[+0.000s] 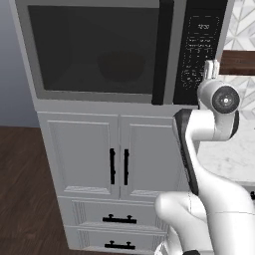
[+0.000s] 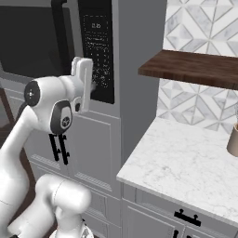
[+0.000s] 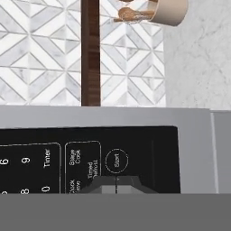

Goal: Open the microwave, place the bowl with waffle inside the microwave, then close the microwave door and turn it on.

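The microwave (image 1: 99,50) sits built into a tall grey cabinet (image 1: 89,154) above two panelled doors with black handles and two drawers, and the microwave door (image 1: 92,50) lies shut flush against its front. Through the dark window a dim round shape shows inside, too dark to say what it is. The black keypad panel (image 2: 98,51) runs down the microwave's right side. The end effector (image 3: 116,186) is right at the lower part of that panel, its two dark fingertips pressed together with no gap between them and nothing held; in the hand view they sit just beside the round Start button (image 3: 116,160), and whether they touch the panel cannot be told. From the right base view the white hand points at the keypad from the front. To the right of the cabinet a marble counter (image 2: 186,162) runs under a dark wooden shelf (image 2: 195,67) on a patterned tile wall, with a tan utensil holder (image 3: 169,11) standing on it.
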Tool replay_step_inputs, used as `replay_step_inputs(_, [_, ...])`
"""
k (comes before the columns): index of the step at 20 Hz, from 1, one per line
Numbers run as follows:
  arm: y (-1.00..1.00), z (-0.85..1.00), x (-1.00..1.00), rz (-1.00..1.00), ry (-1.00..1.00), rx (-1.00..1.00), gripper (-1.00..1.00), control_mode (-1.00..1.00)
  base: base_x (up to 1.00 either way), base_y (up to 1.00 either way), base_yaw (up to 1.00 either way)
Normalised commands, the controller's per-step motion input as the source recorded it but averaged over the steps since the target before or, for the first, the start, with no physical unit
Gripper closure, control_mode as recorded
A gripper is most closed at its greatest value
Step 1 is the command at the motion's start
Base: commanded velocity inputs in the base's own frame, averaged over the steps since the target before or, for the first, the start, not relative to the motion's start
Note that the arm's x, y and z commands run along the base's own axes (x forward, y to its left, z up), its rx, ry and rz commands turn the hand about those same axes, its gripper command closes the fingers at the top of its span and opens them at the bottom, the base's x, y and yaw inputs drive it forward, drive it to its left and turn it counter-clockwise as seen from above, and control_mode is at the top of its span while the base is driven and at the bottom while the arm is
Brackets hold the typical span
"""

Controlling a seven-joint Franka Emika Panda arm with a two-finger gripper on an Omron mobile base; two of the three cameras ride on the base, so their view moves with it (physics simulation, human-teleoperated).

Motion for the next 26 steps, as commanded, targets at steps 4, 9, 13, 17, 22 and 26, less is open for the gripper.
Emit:
replay_step_inputs(4, [-0.14, 0.0, 0.51, 0.0, 0.0, 0.0, 1.0, -1.0, 0.0, 0.0, 0.0])
replay_step_inputs(9, [-0.25, -0.14, 0.49, 0.0, 0.0, 0.0, 1.0, -1.0, 0.0, 0.0, 0.0])
replay_step_inputs(13, [-0.04, -0.53, 0.54, 0.0, 0.0, 0.0, 1.0, -1.0, 0.0, 0.0, 0.0])
replay_step_inputs(17, [0.0, -0.58, 0.91, 0.0, 0.0, 0.0, 1.0, -1.0, 0.0, 0.0, 0.0])
replay_step_inputs(22, [0.05, -0.81, 1.0, -0.03, 0.23, -0.05, 1.0, -1.0, 0.0, 0.0, 0.0])
replay_step_inputs(26, [0.13, -0.9, 1.0, -0.04, 0.63, -0.16, 1.0, -1.0, 0.0, 0.0, 0.0])
